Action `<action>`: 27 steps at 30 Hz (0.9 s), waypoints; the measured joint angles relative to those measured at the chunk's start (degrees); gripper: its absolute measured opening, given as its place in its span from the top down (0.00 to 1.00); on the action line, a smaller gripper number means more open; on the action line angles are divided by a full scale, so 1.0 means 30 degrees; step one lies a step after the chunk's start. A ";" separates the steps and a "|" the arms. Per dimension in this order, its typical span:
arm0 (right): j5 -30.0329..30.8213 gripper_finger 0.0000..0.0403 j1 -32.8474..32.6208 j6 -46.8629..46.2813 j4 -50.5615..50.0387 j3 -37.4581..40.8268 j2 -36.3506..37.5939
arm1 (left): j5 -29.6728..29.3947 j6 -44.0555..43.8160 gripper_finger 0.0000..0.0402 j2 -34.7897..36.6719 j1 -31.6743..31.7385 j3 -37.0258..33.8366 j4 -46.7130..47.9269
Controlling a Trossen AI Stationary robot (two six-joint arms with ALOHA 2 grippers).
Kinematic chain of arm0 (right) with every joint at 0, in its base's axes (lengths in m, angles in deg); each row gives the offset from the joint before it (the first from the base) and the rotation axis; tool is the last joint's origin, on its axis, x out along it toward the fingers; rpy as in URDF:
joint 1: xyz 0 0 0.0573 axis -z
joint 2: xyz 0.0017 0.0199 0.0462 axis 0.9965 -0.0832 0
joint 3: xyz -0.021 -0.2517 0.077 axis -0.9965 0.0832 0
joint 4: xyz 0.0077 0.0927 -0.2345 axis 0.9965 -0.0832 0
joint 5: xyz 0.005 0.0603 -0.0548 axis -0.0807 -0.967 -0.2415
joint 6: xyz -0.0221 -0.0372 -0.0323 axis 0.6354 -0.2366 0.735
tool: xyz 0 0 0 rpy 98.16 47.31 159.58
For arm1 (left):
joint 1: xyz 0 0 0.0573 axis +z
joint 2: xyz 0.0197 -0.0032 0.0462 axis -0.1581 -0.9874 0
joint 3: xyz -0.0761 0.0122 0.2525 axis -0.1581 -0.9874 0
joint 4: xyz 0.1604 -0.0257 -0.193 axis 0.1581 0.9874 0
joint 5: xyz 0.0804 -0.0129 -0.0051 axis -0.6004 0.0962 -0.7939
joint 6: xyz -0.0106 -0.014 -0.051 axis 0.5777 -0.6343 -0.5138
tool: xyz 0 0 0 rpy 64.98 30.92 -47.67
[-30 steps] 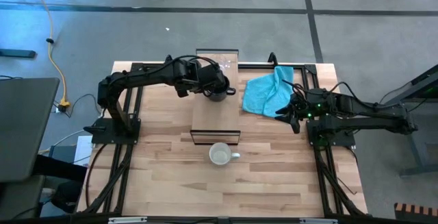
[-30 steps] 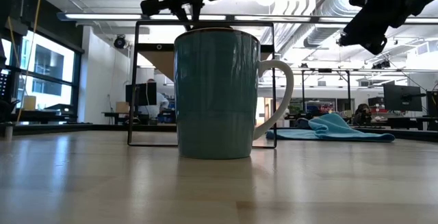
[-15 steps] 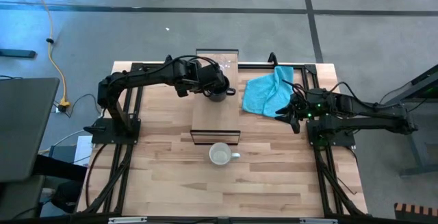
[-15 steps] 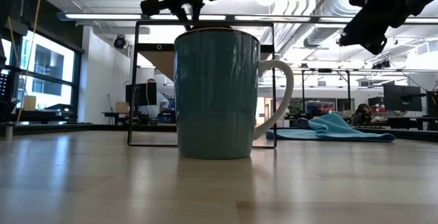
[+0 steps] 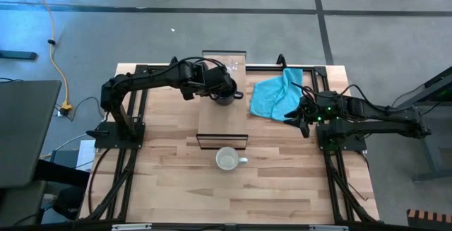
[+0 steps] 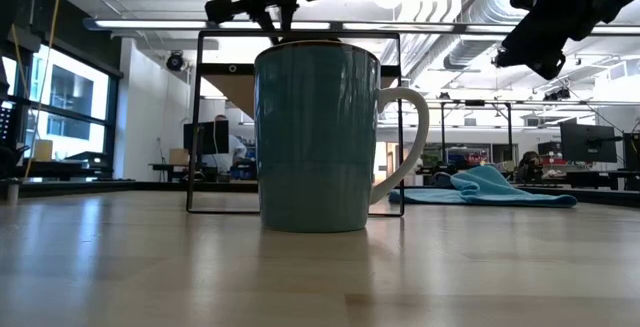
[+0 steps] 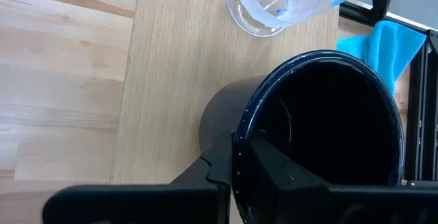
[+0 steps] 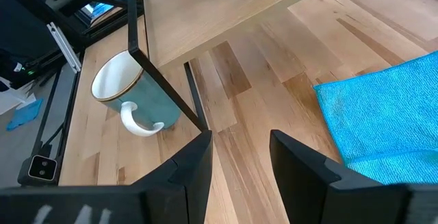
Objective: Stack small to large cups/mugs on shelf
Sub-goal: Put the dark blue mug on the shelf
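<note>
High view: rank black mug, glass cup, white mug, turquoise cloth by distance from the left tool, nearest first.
1. Black mug: on the shelf, its rim pinched in the left tool.
2. Glass cup: just beyond, at the shelf's far end.
3. Turquoise cloth: on the table, towards the right arm.
4. White mug: on the table, past the shelf's near end.

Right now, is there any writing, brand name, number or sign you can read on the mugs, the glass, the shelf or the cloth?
None can be read.
Black handled mug: no lettering visible.
Mug with teal outside and white inside: plain.
Small clear glass cup: no markings.
Light-wood shelf board: bare wood.
Turquoise cloth: no label showing.
</note>
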 joint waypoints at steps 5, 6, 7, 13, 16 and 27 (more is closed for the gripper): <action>0.0000 0.66 -0.0006 0.0000 0.0003 0.0000 0.0003 | -0.0003 0.0000 0.98 0.0000 0.0000 0.0000 0.0000; 0.0000 0.66 -0.0005 0.0000 0.0003 0.0000 -0.0001 | -0.0004 0.0000 0.97 0.0000 0.0000 0.0000 0.0000; 0.0000 0.66 -0.0002 0.0000 0.0007 0.0000 0.0003 | -0.0007 0.0000 0.96 0.0000 0.0000 0.0000 -0.0003; 0.0000 0.66 -0.0006 0.0000 0.0007 0.0000 -0.0004 | -0.0007 0.0000 0.96 0.0000 0.0000 0.0000 -0.0016; 0.0000 0.66 -0.0006 0.0000 0.0003 0.0000 0.0003 | -0.0010 0.0000 0.97 -0.0113 -0.0019 0.0000 -0.0046; -0.0027 0.66 -0.0006 -0.0075 -0.0279 0.0000 0.0072 | 0.0898 0.0228 0.92 -0.1315 -0.0131 -0.0029 -0.0502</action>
